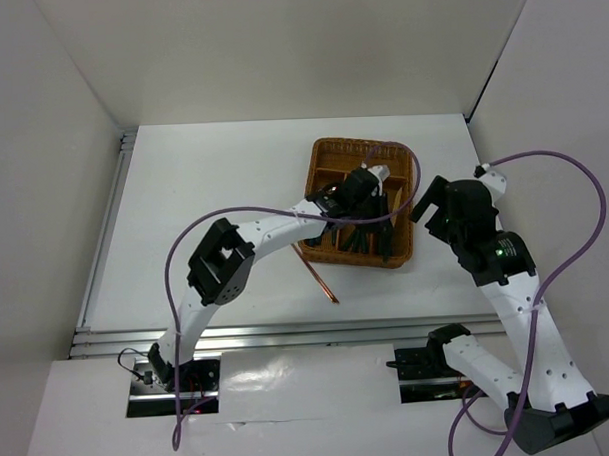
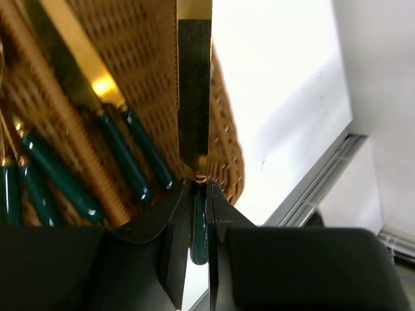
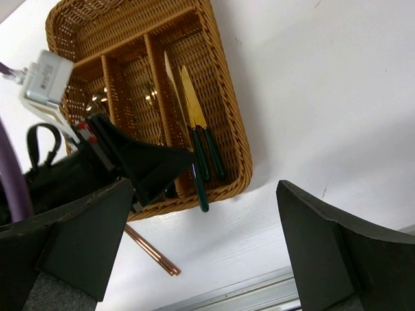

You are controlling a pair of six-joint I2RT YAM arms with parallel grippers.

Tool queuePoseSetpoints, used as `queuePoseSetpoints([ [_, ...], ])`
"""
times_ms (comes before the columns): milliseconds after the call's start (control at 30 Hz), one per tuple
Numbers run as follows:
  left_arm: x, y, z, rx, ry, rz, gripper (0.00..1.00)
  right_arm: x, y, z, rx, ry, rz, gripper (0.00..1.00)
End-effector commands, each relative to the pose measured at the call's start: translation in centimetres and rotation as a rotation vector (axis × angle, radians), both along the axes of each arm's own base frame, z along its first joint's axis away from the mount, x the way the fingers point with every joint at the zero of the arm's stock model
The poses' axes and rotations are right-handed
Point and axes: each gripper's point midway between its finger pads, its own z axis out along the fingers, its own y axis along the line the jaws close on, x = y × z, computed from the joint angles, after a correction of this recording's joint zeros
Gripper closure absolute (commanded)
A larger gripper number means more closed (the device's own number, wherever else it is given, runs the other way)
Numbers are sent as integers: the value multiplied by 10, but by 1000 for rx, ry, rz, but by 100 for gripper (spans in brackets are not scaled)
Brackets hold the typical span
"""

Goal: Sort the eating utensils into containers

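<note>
The brown wicker tray (image 1: 327,152) lies right of the table's middle, toward the back. My left gripper (image 1: 370,212) is over its near right part, shut on the dark green handle of a gold-bladed knife (image 2: 194,97). The handle's end (image 3: 203,202) sticks out past the tray's near rim (image 3: 220,188). Two more knives (image 3: 198,126) lie in the right-hand compartment, and other gold-headed utensils (image 3: 97,100) lie further left. The pair of brown chopsticks (image 1: 317,278) lies on the table in front of the tray. My right gripper (image 1: 434,207) is open and empty, just right of the tray.
White walls close in the table at the back and both sides. A metal rail (image 1: 288,334) runs along the near edge. Purple cables (image 1: 542,160) loop from both arms. The left arm (image 1: 275,234) stretches across the table's middle to the tray.
</note>
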Motion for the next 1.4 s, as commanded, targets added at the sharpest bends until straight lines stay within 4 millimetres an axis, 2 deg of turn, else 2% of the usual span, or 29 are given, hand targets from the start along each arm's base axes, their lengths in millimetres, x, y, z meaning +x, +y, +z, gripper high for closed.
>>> queuePoseSetpoints([
  [0, 20, -17, 42, -146, -52, 7, 88, -4, -1, 8, 14, -14, -9, 0],
  [100, 33, -11, 38, -147, -48, 39, 88, -4, -1, 8, 14, -14, -9, 0],
  [200, 38, -7, 26, -135, -35, 64, 81, -5, 0, 10, 22, -22, 0, 0],
  [233, 43, -3, 26, -135, -35, 73, 70, -5, 0, 10, 22, -22, 0, 0],
  [300, 45, -6, 17, -128, -30, 73, 58, -6, 2, 10, 27, -20, 7, 0],
  [333, 47, -8, 17, -130, -31, 73, 52, -6, 2, 10, 27, -20, 7, 0],
  [367, 48, -9, 24, -137, -37, 73, 40, -6, 2, 10, 27, -20, 7, 0],
  [467, 49, -9, 19, -124, -38, 67, 31, -6, 4, 10, 33, -19, 15, 0],
  [567, 49, 0, 47, -132, -78, 59, 29, -6, 4, 10, 33, -19, 15, 0],
  [633, 43, 13, 53, -90, -86, 60, 29, -6, 4, 10, 33, -19, 15, 0],
  [667, 36, 21, 80, -112, -105, 60, 29, -6, 4, 10, 33, -19, 15, 0],
  [700, 27, 33, 71, -73, -93, 65, 29, -6, 4, 10, 33, -19, 15, 0],
  [733, 21, 44, 74, -57, -90, 78, 29, -4, 4, 11, 35, -28, 15, 0],
  [767, 11, 58, 108, -96, -123, 95, 29, -4, 4, 11, 35, -28, 15, 0],
  [800, 6, 70, 112, -89, -123, 129, 29, -3, 4, 13, 37, -37, 15, 0],
  [833, -8, 89, 84, -41, -61, 167, 29, -3, 4, 8, 34, -24, 15, 0],
  [900, -16, 115, 81, -20, -52, 254, 29, -2, 7, 6, 43, -25, 27, 0],
  [933, -27, 133, 78, -11, -26, 308, 29, 0, 7, 4, 35, -27, 33, 0],
  [1000, -37, 151, 67, 34, -9, 365, 31, 3, 13, 8, 55, -46, 55, 0],
  [1033, -47, 157, 58, 49, 9, 380, 31, 4, 15, 6, 51, -35, 69, 0],
  [1133, -57, 167, 33, 99, 64, 398, 34, 8, 20, 3, 58, -22, 96, 0],
  [1267, -73, 165, -4, 199, 119, 387, 37, 8, 22, 0, 54, -11, 110, 0],
  [1300, -72, 168, -18, 245, 139, 403, 39, 8, 22, 0, 54, -11, 110, 0],
  [1367, -74, 174, -31, 313, 166, 443, 42, 7, 22, 3, 56, -20, 110, 0],
])
